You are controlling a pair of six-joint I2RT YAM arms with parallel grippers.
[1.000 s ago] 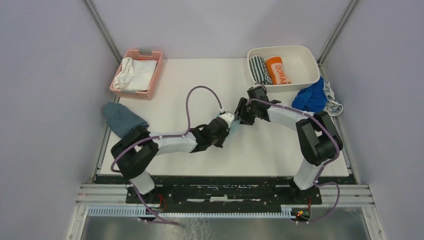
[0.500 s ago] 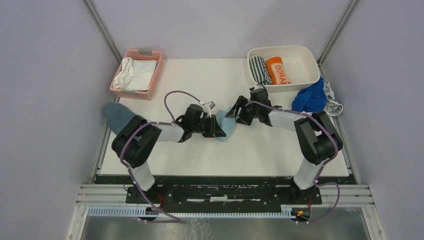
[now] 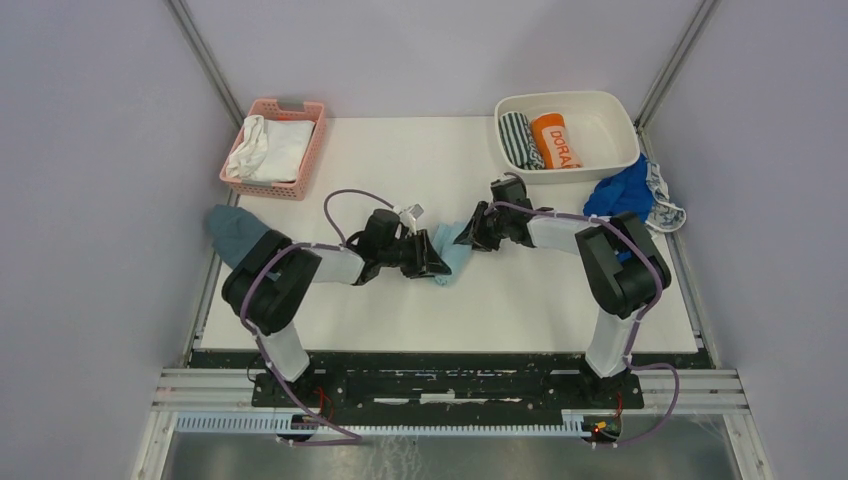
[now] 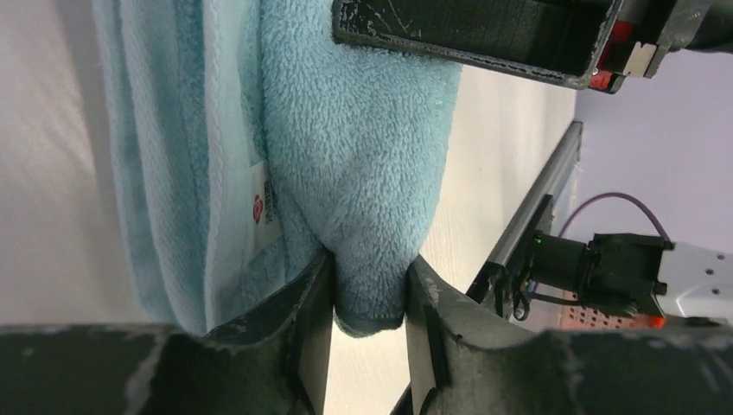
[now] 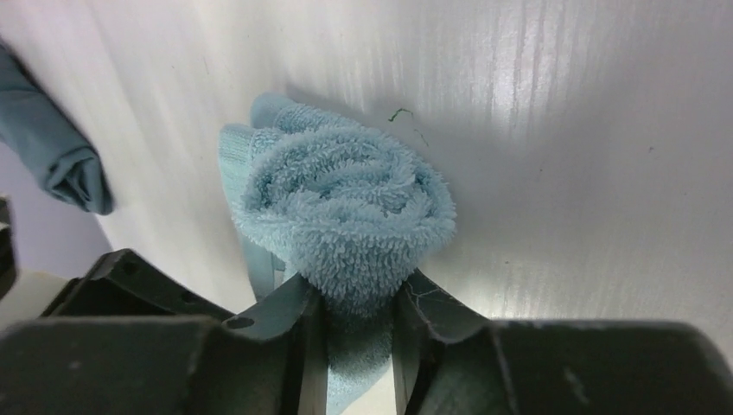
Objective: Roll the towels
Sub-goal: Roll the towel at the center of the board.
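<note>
The light blue towel (image 3: 453, 254) lies mid-table as a partly rolled bundle between both grippers. My left gripper (image 3: 433, 263) comes in from the left and is shut on one end of it; the left wrist view shows a fold of the light blue towel (image 4: 363, 173) pinched between the left gripper (image 4: 370, 298) jaws. My right gripper (image 3: 469, 238) comes in from the right and is shut on the rolled end; the spiral of the light blue towel (image 5: 346, 194) shows ahead of the right gripper (image 5: 359, 324). A royal blue towel (image 3: 620, 195) and a whitish patterned towel (image 3: 668, 208) lie crumpled at the far right.
A white bin (image 3: 605, 108) at the back right holds a striped roll (image 3: 518, 140) and an orange roll (image 3: 556, 141). A pink basket (image 3: 285, 104) with white cloths stands at the back left. A dull teal-grey cloth (image 3: 238, 234) lies at the left table edge.
The left gripper tilted, so more of the light blue towel now shows between the grippers. The right gripper has closed on the rolled end and shifted slightly left.
</note>
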